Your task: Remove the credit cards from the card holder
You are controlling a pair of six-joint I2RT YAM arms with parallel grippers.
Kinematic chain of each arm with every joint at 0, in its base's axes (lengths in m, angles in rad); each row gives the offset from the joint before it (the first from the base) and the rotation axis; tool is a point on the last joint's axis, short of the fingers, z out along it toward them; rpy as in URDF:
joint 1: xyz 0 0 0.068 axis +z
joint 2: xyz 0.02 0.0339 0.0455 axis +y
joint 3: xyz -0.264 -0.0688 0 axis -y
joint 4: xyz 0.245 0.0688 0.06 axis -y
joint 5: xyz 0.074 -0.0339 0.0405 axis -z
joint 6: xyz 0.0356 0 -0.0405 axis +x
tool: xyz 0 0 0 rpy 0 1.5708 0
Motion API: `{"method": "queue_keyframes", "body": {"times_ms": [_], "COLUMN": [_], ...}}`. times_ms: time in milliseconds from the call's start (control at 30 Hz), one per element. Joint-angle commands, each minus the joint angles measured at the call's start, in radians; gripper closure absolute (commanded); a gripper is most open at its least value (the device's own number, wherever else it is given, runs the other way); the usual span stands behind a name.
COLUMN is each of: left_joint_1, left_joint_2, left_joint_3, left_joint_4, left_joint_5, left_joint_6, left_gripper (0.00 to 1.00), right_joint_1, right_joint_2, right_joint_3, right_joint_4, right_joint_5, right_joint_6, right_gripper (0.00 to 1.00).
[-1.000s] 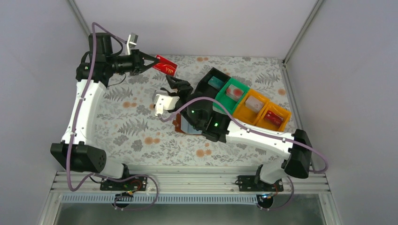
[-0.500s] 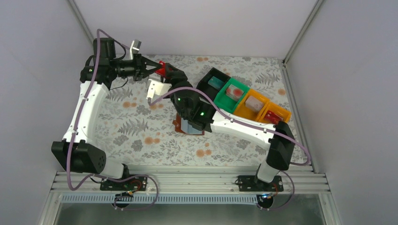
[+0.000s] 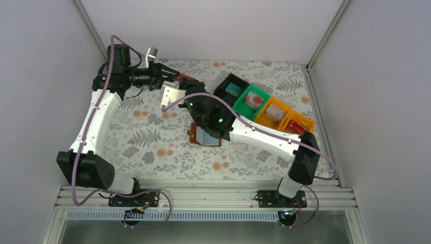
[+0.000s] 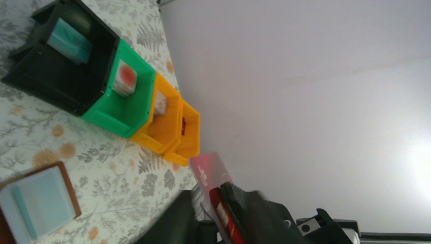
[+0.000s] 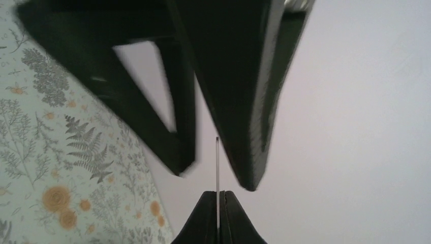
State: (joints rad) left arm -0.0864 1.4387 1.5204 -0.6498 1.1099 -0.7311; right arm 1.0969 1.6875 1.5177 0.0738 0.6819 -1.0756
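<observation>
Right tool (image 5: 217, 193) pinches the red card (image 4: 208, 170) by its edge, left tool (image 5: 216, 178) barely spread: so thin a hold may slip.

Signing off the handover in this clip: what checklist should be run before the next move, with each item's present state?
1. Right end effector shut on the red card: ok, the card sits edge-on between its closed fingers.
2. Left end effector free of the card: ok, its fingers appear parted on either side, though blurred.
3. Card clear of the table: ok, it is held up in the air.
4. Card holder emptied: not ok, it lies open with what looks like a teal card in a slot.
5. Which of the bins the red card belongs in: cannot tell.
</observation>
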Motion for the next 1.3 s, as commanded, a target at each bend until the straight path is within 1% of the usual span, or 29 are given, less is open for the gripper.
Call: {"method": "queue_keyframes", "body": {"times_ms": [0,33,67,100,167,200,267,367,433,467,533,600,667,833,933,1033,1133,1267], "left_joint_1": [-0.012,-0.009,-0.005,0.001,0.014,0.017,0.015,0.014,0.012,0.009,0.003,0.003,0.003,0.002,0.002,0.002,0.002,0.002], "left_joint_2": [0.005,0.021,0.036,0.050,0.083,0.100,0.122,0.114,0.091,0.080,0.061,0.045,0.031,0.023,0.019,0.020,0.024,0.029], "left_joint_3": [-0.013,-0.006,0.004,0.015,0.052,0.067,0.072,0.009,-0.049,-0.081,-0.124,-0.182,-0.221,-0.232,-0.232,-0.232,-0.232,-0.226], "left_joint_4": [0.026,0.016,0.009,0.005,-0.021,-0.030,-0.057,-0.039,-0.010,-0.003,0.013,0.035,0.055,0.049,0.048,0.036,0.032,0.027], "left_joint_5": [0.045,0.031,0.020,0.014,-0.009,-0.029,-0.112,-0.222,-0.286,-0.340,-0.393,-0.417,-0.402,-0.317,-0.291,-0.254,-0.238,-0.232], "left_joint_6": [0.057,0.095,0.131,0.178,0.289,0.359,0.493,0.660,0.752,0.798,0.868,0.905,0.915,0.944,0.950,0.958,0.962,0.961], "left_gripper": [0.23,0.04,0.00,0.00,0.00,0.00,0.00,0.00,0.00,0.00,0.00,0.00,0.00,0.00,0.00,0.00,0.00,0.00], "right_joint_1": [-0.043,-0.060,-0.086,-0.115,-0.184,-0.227,-0.319,-0.437,-0.501,-0.541,-0.636,-0.695,-0.755,-0.950,-1.002,-1.053,-1.095,-1.150], "right_joint_2": [-0.111,-0.134,-0.159,-0.197,-0.268,-0.305,-0.387,-0.504,-0.582,-0.623,-0.646,-0.657,-0.669,-0.667,-0.640,-0.631,-0.672,-0.703], "right_joint_3": [0.079,0.090,0.095,0.088,0.040,-0.002,-0.096,-0.211,-0.308,-0.353,-0.424,-0.496,-0.543,-0.624,-0.668,-0.724,-0.778,-0.827], "right_joint_4": [-0.216,-0.297,-0.384,-0.487,-0.612,-0.653,-0.720,-0.773,-0.762,-0.756,-0.768,-0.765,-0.738,-0.661,-0.667,-0.622,-0.605,-0.543], "right_joint_5": [-0.012,-0.038,-0.072,-0.115,-0.180,-0.207,-0.293,-0.384,-0.391,-0.401,-0.430,-0.410,-0.416,-0.402,-0.405,-0.361,-0.429,-0.461], "right_joint_6": [0.201,0.259,0.312,0.358,0.428,0.451,0.483,0.505,0.487,0.469,0.449,0.416,0.379,0.260,0.152,0.052,-0.074,-0.224], "right_gripper": [0.96,0.96,0.96,0.96,0.96,0.96,0.96,0.96,0.96,0.96,0.96,0.96,0.96,0.96,0.96,0.96,0.96,0.96]}}
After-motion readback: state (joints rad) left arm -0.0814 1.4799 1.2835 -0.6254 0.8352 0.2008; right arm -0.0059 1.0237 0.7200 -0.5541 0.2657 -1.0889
